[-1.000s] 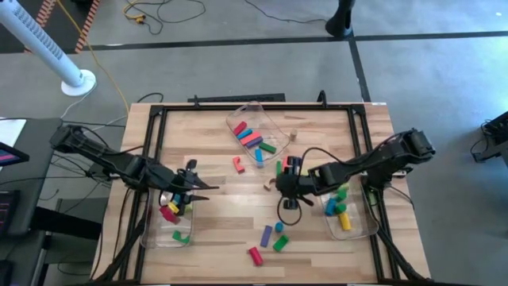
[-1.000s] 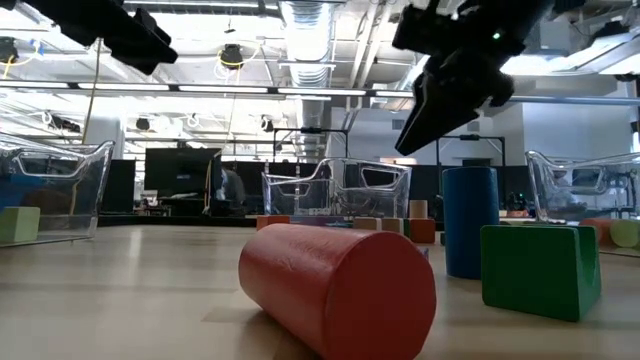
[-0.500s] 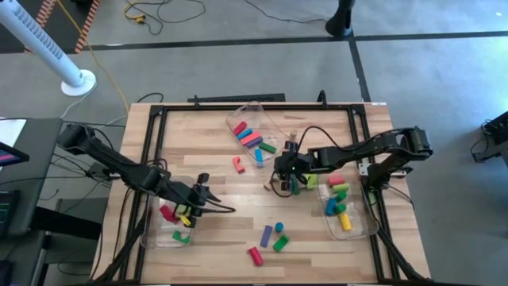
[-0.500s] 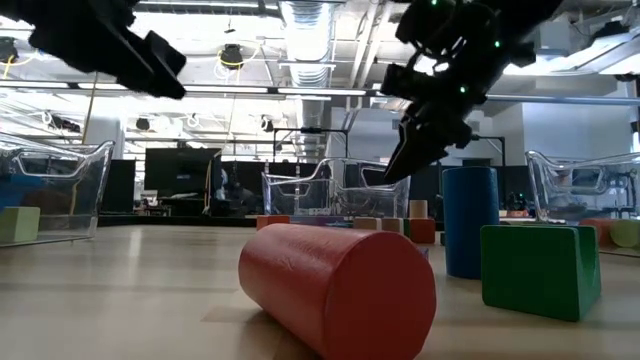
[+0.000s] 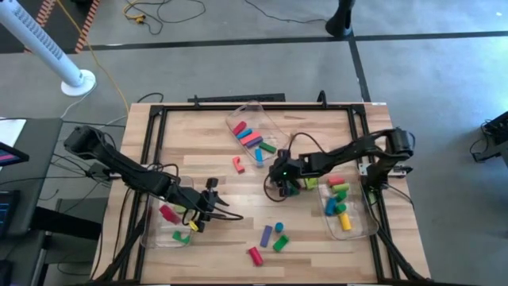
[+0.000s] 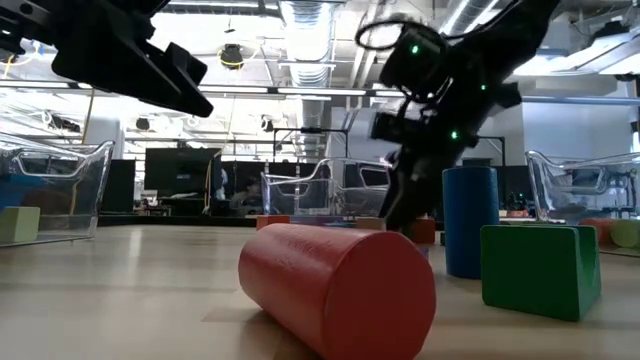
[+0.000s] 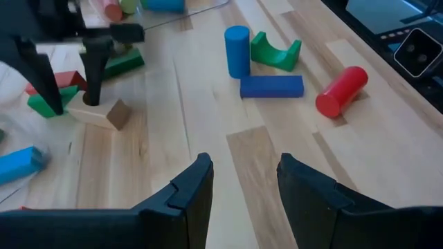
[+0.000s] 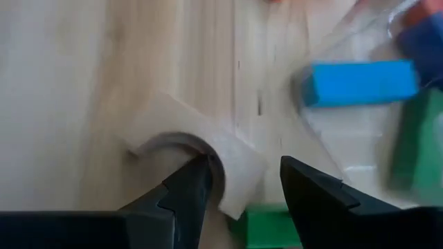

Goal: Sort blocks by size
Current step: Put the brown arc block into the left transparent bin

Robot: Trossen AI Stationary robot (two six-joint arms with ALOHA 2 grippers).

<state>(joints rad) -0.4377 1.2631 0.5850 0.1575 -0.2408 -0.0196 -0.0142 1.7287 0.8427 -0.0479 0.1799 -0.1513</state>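
The blocks lie partly loose on the wooden counter and partly in three clear bins. Near the counter's middle a tan arch block rests on the wood, and the right end effector is lowered over it with its fingers parted and straddling one end of the arch, not yet closed on it; a green block lies just beside the arch. Toward the front edge sits a loose group: a red cylinder on its side, a purple bar, an upright blue cylinder and a green arch. A red block lies alone nearer the middle. The far bin, set at an angle, holds red, blue, pink and green bars. The right bin, beside the right arm, holds green, blue, pink and yellow pieces. The left bin holds a red block, a green one and a yellow one. The left end effector hovers just past that bin's inner edge, above bare counter, its fingers partly open and holding nothing.
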